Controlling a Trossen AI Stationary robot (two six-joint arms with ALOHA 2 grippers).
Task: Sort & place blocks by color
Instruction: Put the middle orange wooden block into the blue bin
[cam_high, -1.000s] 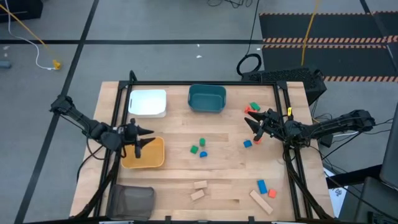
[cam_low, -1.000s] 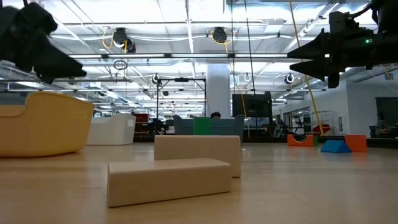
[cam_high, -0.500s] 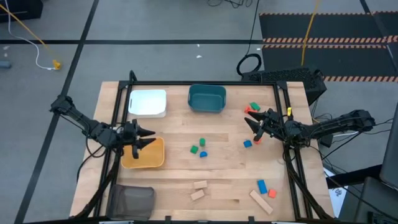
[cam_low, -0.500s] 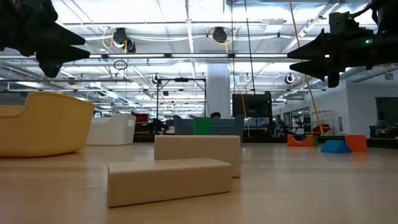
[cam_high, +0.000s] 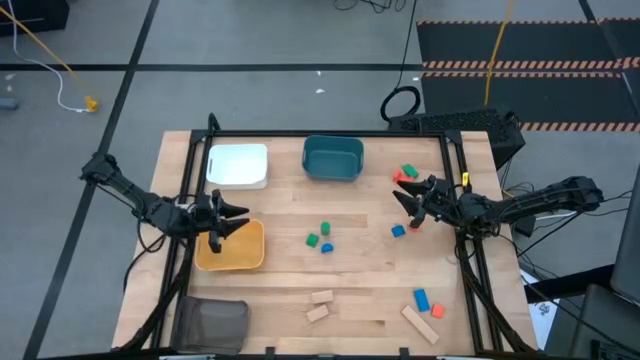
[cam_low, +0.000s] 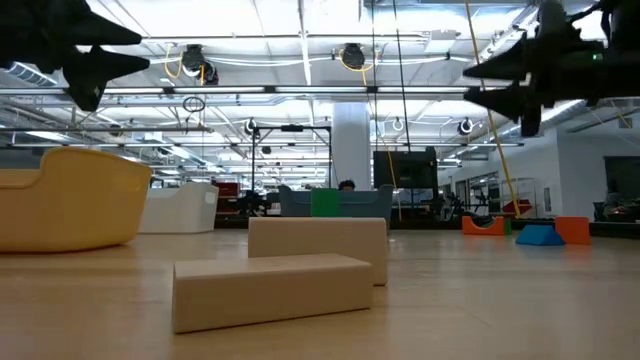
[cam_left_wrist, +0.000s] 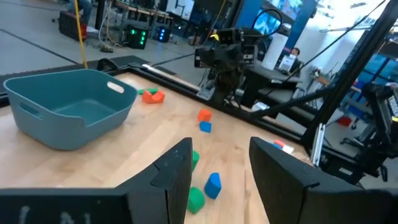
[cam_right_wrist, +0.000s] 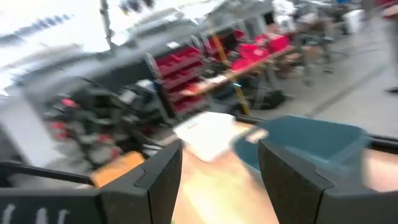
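High view: left tool (cam_high: 228, 220) hangs empty, fingers apart, over yellow plastic tray (cam_high: 240, 258), right tool (cam_high: 410, 203) apart, empty beside small orange and blue wooden blocks (cam_high: 405, 229), likely next pick.

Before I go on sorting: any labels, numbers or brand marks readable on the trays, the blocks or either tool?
None can be read.
White tray, teal tray, yellow tray, dark mesh bin: plain, no marks.
Blocks, such as the tan one nearest the low camera: bare, no print.
Left tool and right tool: no lettering visible.
Room signage behind: too blurred to read.
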